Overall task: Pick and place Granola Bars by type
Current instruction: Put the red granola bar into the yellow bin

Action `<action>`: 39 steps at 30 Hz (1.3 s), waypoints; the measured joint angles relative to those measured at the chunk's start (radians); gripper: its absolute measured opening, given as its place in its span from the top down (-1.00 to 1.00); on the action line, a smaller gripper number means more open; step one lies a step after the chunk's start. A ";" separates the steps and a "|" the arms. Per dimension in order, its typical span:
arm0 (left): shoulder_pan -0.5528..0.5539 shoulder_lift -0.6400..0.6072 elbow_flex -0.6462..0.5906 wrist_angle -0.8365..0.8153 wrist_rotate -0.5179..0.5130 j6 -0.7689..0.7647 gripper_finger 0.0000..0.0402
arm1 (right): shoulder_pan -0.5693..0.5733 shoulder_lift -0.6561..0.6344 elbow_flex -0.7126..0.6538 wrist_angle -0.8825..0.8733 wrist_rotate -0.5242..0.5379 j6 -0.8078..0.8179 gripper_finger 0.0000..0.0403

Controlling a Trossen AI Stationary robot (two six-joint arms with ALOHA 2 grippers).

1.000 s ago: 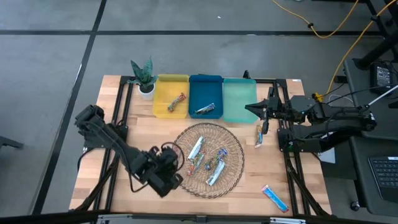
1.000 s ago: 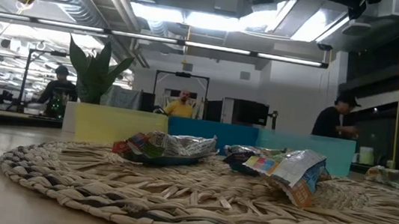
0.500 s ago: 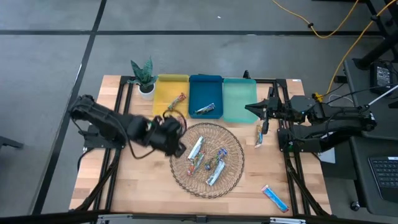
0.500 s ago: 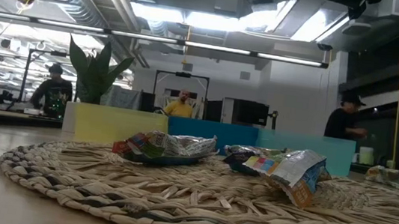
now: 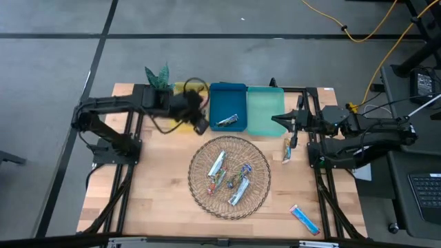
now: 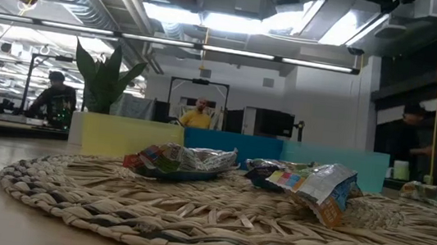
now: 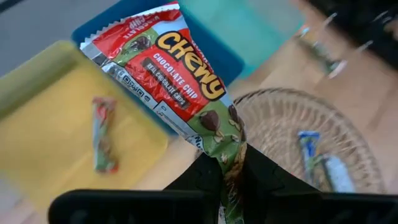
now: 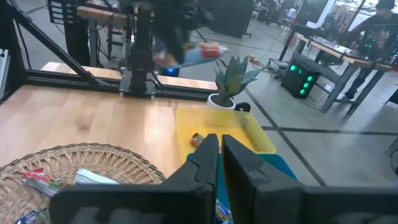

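While the round wicker basket [image 5: 229, 176] keeps several Granola Bars [image 5: 227, 176] mid-table, yellow tray [image 7: 43, 134] carries 1 bar, left gripper [image 7: 230, 177] above it pinching a red-orange chewy bar [image 7: 177, 74], right gripper [image 5: 293, 125] beside the teal tray [image 5: 264, 110], fingers closed, empty.

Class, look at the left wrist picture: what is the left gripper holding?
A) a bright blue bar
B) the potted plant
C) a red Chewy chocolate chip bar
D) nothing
C: the left gripper is pinched on the end of a red Chewy chocolate chip bar, held above the yellow tray.
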 joint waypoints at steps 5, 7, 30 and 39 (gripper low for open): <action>0.165 0.010 0.000 0.122 0.136 0.108 0.88 | 0.000 0.000 0.000 -0.001 0.000 -0.001 0.87; 0.229 0.016 0.000 0.126 0.168 0.128 0.88 | 0.000 0.000 0.000 -0.004 0.000 -0.001 0.87; 0.512 0.243 0.000 0.073 0.288 0.456 0.88 | -0.001 0.000 0.000 -0.010 0.000 -0.072 0.87; 0.533 0.391 0.000 0.058 0.305 0.531 0.88 | -0.001 0.000 0.000 -0.026 0.000 -0.045 0.87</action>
